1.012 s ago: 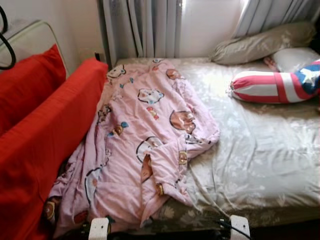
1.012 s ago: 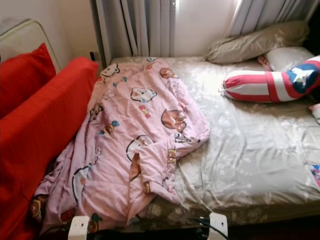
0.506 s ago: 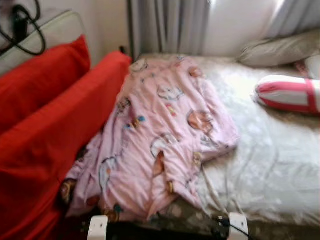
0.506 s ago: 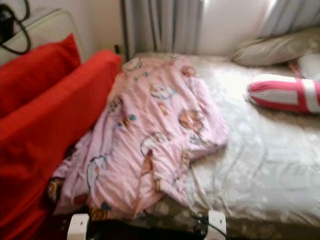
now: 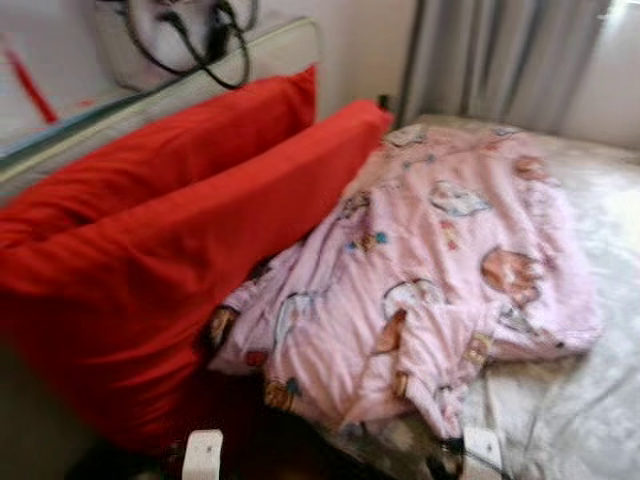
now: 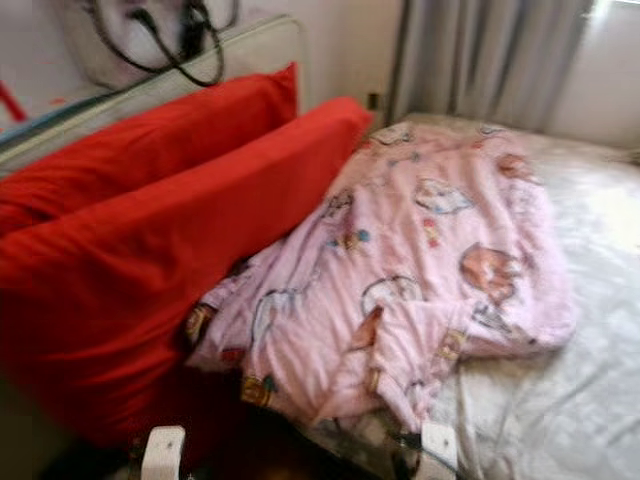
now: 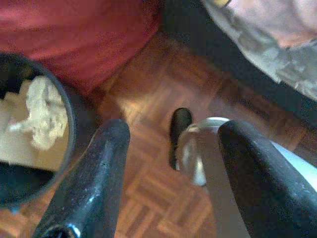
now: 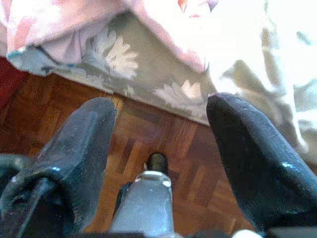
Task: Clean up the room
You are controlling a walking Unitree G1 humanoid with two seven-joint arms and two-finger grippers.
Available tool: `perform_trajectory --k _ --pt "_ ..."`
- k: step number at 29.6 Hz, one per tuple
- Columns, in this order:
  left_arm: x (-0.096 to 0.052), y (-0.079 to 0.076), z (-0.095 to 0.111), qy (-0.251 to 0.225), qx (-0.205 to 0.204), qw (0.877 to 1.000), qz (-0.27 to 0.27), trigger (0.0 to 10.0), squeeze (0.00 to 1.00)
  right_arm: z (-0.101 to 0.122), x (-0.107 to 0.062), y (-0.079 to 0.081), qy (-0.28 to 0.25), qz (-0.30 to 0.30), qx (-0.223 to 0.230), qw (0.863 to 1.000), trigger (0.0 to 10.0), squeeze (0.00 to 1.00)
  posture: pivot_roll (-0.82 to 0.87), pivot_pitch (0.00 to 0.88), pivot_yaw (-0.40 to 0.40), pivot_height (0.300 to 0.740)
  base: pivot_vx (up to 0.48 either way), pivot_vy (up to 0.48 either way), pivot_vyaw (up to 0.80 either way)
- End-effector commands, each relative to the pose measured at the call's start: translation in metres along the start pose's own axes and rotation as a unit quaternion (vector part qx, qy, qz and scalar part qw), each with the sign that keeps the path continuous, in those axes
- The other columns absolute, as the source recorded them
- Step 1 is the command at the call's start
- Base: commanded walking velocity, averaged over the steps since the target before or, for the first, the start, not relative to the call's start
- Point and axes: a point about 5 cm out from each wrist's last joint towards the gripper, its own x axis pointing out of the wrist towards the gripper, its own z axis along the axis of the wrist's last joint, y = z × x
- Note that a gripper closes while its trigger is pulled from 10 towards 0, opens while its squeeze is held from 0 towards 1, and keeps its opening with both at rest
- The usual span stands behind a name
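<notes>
Left eye view shows me that the cleaning has hardly begun, as I judge it. Ahead of my two grippers and to the left of them stands a big red cushion (image 5: pixel 150 290), leaning against a pale bed frame (image 5: pixel 200 85) with a second red cushion (image 5: pixel 160 150) behind it. To the right of it, the pink blanket (image 5: pixel 440 260) with cartoon prints lies crumpled on the bed sheet (image 5: pixel 600 400), one corner hanging over the near edge of the bed. It is not folded and not spread flat, so this work is left to do.

My left gripper (image 7: pixel 171 163) hangs low above the wooden parquet floor (image 7: pixel 153 99), its fingers wide apart and holding nothing. Beside it is a dark bin (image 7: pixel 29 134) with crumpled paper inside, so some rubbish seems to be collected already.

My right gripper (image 8: pixel 161 144) is also spread and empty. It points down at the floor, just before the flowered edge of the sheet.
</notes>
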Motion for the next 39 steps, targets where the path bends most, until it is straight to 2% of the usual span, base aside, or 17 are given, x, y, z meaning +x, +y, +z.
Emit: perform_trajectory --k 1,23,39 --pt "-0.0002 0.0039 0.0009 0.000 0.003 1.000 0.003 10.0 0.00 -0.0033 -0.0004 0.0036 0.003 0.003 0.004 1.000 10.0 0.00 0.13 0.035 -0.030 0.740 0.000 0.000 0.00" --pt "-0.0001 0.0029 0.0010 0.000 0.001 1.000 -0.002 10.0 0.00 -0.0009 0.0002 0.0041 -0.001 0.004 0.004 1.000 10.0 0.00 0.12 0.036 -0.033 0.740 0.000 0.000 0.00" --pt "-0.0003 0.0020 0.0000 0.000 0.001 1.000 -0.005 10.0 0.00 -0.0031 -0.0003 0.0032 0.004 0.006 0.001 1.000 10.0 0.00 0.12 0.023 -0.033 0.740 0.260 0.000 0.00"
